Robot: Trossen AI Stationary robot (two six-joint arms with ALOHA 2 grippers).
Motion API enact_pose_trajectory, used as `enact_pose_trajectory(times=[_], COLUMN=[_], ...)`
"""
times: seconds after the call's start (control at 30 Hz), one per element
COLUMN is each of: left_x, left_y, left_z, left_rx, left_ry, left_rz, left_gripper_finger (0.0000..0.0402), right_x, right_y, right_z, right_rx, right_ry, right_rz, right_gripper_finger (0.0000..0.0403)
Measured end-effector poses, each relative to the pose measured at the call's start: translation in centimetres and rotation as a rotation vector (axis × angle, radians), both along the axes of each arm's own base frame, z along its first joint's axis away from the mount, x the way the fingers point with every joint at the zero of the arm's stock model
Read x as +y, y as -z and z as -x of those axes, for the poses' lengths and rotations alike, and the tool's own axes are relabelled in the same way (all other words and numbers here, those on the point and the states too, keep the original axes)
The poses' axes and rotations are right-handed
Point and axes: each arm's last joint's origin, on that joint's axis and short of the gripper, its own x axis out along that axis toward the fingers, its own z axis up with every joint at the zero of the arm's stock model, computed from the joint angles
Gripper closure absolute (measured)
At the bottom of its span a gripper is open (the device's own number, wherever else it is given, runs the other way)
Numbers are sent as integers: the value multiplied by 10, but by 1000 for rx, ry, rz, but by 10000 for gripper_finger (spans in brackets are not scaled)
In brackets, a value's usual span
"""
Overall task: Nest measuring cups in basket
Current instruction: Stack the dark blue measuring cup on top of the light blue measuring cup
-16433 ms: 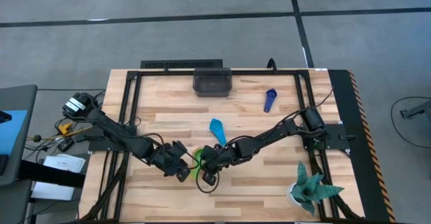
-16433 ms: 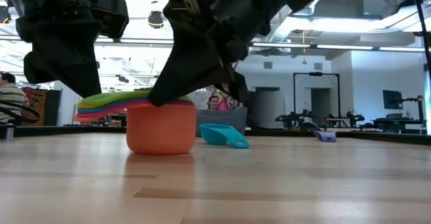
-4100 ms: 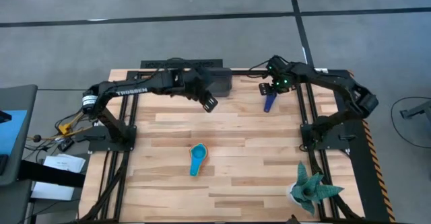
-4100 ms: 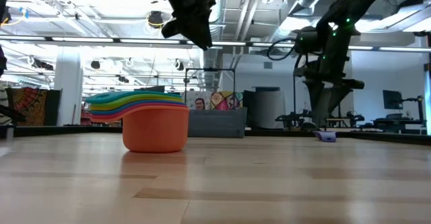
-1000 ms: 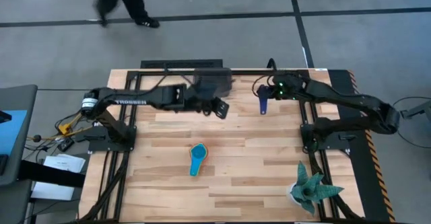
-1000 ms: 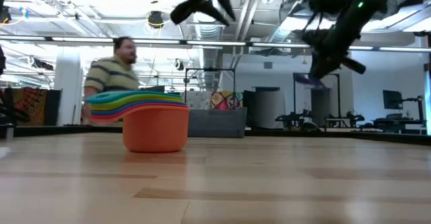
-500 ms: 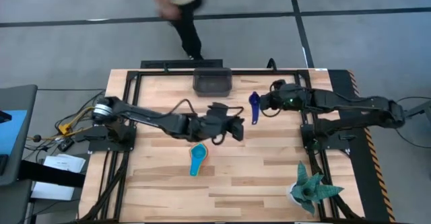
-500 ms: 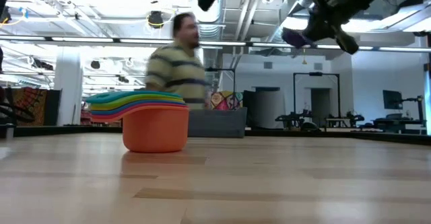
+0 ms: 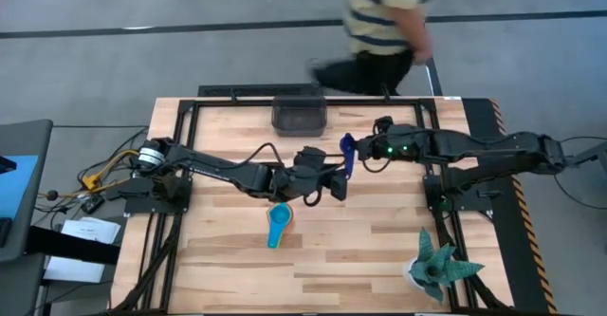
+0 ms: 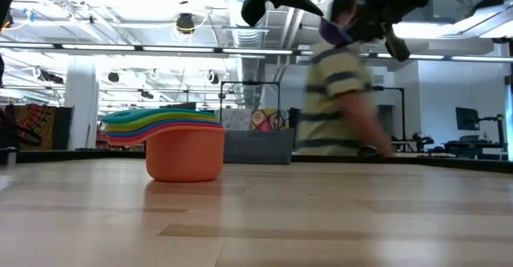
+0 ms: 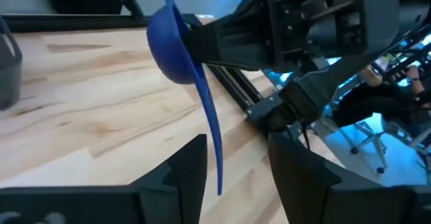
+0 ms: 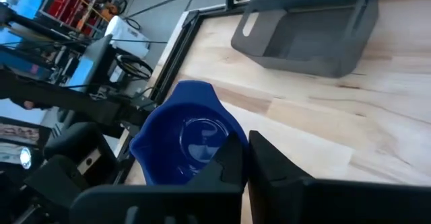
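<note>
overhead view straight down, low view level, both wrists close

Wooden table (image 9: pixel 379 250), grey basket (image 9: pixel 300 115), nested cup stack (image 9: pixel 277 225), teal spiky plant (image 9: pixel 436 267)

Basket (image 9: pixel 299 116) at table's far edge, nested cups (image 9: pixel 277 223) mid-table, plant (image 9: pixel 435 269) near-right corner

seven measuring cups (image 9: pixel 278 223), one basket (image 9: pixel 299 116), one plant (image 9: pixel 438 267)
</note>
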Motion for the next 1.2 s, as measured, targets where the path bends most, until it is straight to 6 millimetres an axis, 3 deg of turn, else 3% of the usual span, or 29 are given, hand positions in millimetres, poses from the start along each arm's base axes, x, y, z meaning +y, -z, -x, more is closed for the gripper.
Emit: enact_pose_trajectory(times=[0.33,0.6,0.73,0.93,1.2], left_x=[8,22,25,30,37], left_y=[5,5,6,6,6], left_z=[1,1,0,-1,-2], left_rx=[77,94,102,118,94], left_ry=[-13,-44,-29,38,54], left_rz=[-41,-42,-44,-38,23], left_gripper_finger=[256,269,302,391,399], right_x=[1,2,2,2,2], right_y=[-10,-23,-24,-24,-24], right_z=[-16,-17,-17,-17,-17], right_rx=[-22,-31,-35,-34,-34], right_ry=[-13,-14,-8,-5,-6], right_rz=[12,68,73,70,72], right_gripper_finger=[389,389,391,389,383])
